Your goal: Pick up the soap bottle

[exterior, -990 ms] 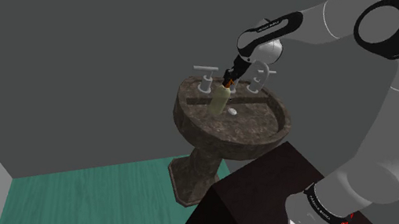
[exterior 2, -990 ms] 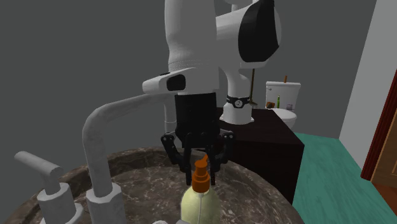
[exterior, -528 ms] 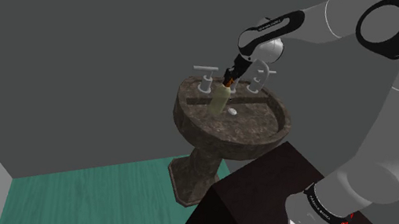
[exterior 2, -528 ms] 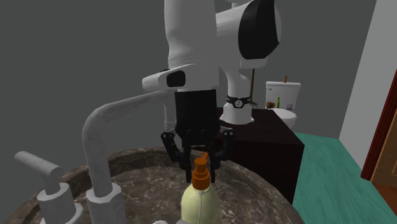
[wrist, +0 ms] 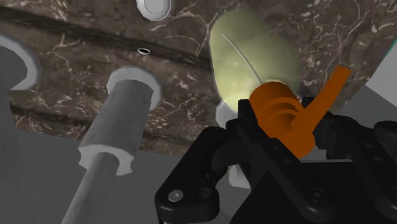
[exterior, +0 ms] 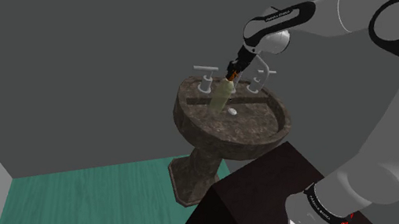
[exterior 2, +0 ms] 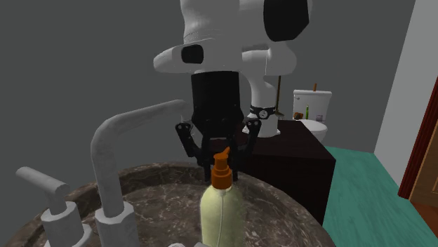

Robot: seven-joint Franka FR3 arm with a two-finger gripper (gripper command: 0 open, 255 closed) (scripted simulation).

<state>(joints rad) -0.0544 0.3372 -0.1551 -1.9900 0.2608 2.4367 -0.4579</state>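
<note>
Grip sits high on the pale yellow-green plastic soap bottle: your black two-finger gripper has its fingers clenched on the ribbed orange pump collar, with the spout poking out past them. The bottle's rounded body hangs straight below the fingers, over the bowl of the brown marbled pedestal sink. You cannot tell whether its base rests on the bowl, since the base is out of sight. Expect a light, stiff load, but the collar is narrow and smooth, so it may swing or slip if you move sharply. The wider body below would be a surer hold, though probably too broad for the fingers. A thin dip tube shows through the translucent wall, but the soap level cannot be read. The bowl holds a small white drain plug beyond the bottle. Mind the grey curved tap spout just beside the fingers when you raise.
</note>
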